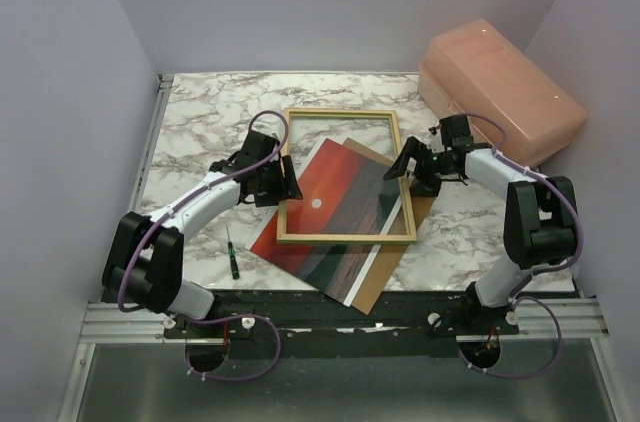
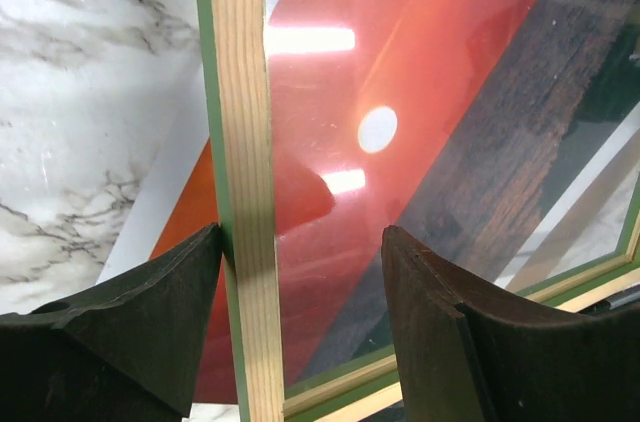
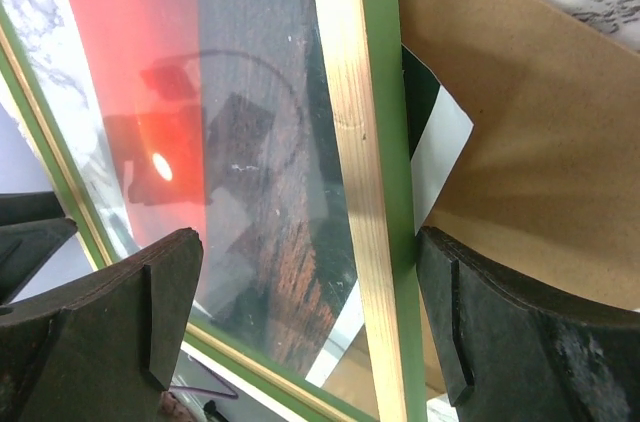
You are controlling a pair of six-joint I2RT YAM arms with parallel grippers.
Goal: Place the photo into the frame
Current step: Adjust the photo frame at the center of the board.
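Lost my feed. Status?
Left hand open, straddling left rail of green-and-wood rectangular frame; right hand open astride right rail. Red sunset photo skewed beneath, on brown backing board.

No text, label, brand, number or sign can be read in any view, neither on the photo nor on the frame.
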